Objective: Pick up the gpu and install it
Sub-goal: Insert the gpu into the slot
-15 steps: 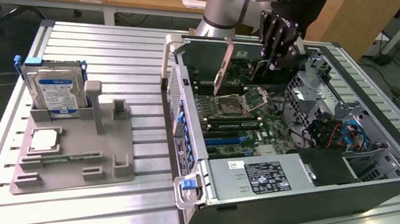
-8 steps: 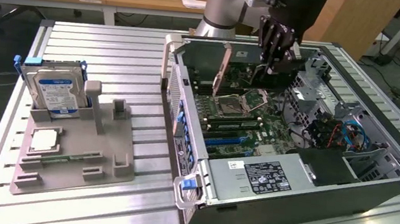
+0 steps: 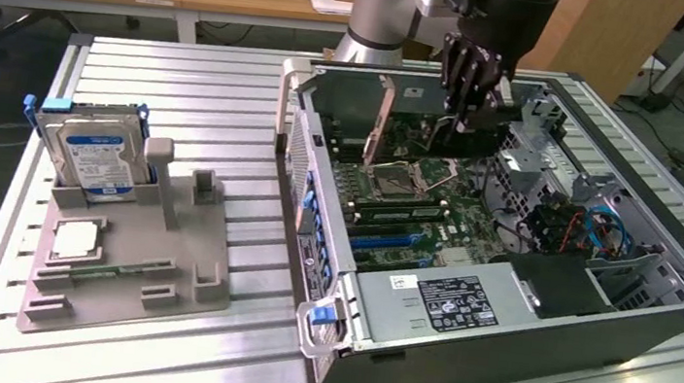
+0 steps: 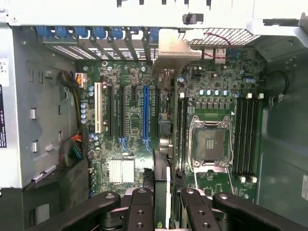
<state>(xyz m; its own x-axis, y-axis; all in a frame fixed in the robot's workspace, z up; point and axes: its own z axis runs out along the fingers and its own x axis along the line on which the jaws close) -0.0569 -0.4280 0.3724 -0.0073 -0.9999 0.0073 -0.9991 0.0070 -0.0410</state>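
The gpu (image 3: pixel 470 135), a dark slim card, hangs upright inside the open computer case (image 3: pixel 638 331), a little above the motherboard (image 3: pixel 437 218). My gripper (image 3: pixel 467 117) is shut on its upper edge. In the wrist view the gpu (image 4: pixel 162 144) appears edge-on between my fingers (image 4: pixel 140 207), and its silver bracket (image 4: pixel 174 47) is still clear of the case's rear slot openings. The card is held in the air, in that view between the blue slot (image 4: pixel 146 113) and the CPU socket. Its lower edge does not touch the slot.
On a grey fixture tray (image 3: pixel 177 259) at the exterior view's left stand a silver hard drive (image 3: pixel 92 156), a processor chip (image 3: pixel 75 239) and a green memory stick (image 3: pixel 113 271). Inside the case are the CPU socket (image 4: pixel 210 142), the power supply (image 3: pixel 449 301) and cables (image 3: pixel 599 228).
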